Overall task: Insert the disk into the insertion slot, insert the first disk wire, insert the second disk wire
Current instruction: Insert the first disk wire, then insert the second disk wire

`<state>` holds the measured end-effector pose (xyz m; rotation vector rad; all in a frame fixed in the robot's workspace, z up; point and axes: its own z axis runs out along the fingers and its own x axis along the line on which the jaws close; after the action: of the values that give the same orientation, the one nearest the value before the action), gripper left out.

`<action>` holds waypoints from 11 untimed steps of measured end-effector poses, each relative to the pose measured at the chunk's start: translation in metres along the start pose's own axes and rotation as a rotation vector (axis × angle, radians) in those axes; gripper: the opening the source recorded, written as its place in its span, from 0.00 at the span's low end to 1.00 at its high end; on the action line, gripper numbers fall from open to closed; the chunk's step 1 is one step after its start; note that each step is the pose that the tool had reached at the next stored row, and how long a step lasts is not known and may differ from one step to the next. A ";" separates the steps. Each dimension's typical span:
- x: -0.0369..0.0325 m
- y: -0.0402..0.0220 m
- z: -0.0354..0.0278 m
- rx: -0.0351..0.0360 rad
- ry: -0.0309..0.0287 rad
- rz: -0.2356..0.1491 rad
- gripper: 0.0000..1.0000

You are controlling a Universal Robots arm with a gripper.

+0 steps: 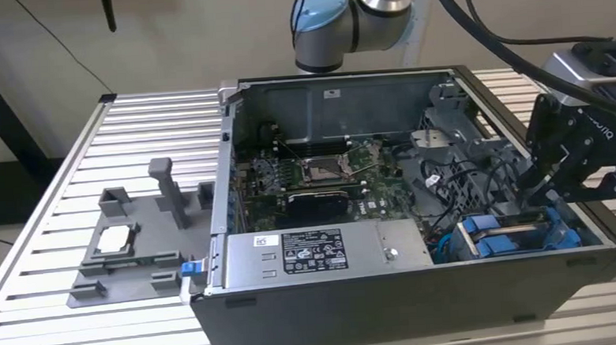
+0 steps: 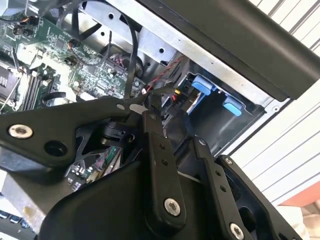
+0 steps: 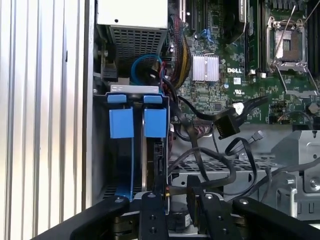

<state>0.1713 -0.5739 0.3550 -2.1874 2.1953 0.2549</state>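
The disk (image 1: 507, 237), in its bright blue carrier, sits inside the insertion slot (image 1: 570, 238) at the front corner of the open computer case, on the exterior view's right. In the first wrist view its blue tabs (image 3: 137, 122) stand side by side in the bay (image 3: 100, 150). The tabs also appear in the second wrist view (image 2: 205, 85). My gripper (image 1: 536, 200) reaches down into the case just beside the bay. Its black fingers (image 3: 150, 212) stand part open near the black connector of a disk wire (image 3: 192, 192), close to the disk's end (image 2: 160, 102).
A second black connector (image 3: 227, 125) lies loose over the motherboard (image 1: 319, 176) among looping black cables (image 3: 215, 160). A silver box with a white sticker (image 1: 323, 251) fills the case front. A grey fixture (image 1: 132, 245) stands on the slatted table at the exterior view's left.
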 end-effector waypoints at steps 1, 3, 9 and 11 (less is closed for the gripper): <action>-0.0017 0.0007 -0.0009 0.0007 0.0003 0.000 0.33; -0.0051 0.0022 -0.0028 0.0026 0.0007 0.000 0.33; -0.0143 0.0081 -0.0060 0.0107 0.0033 -0.001 0.33; -0.0169 0.0108 -0.0065 0.0148 0.0040 -0.002 0.33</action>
<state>0.1613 -0.5581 0.3647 -2.1841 2.1900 0.2336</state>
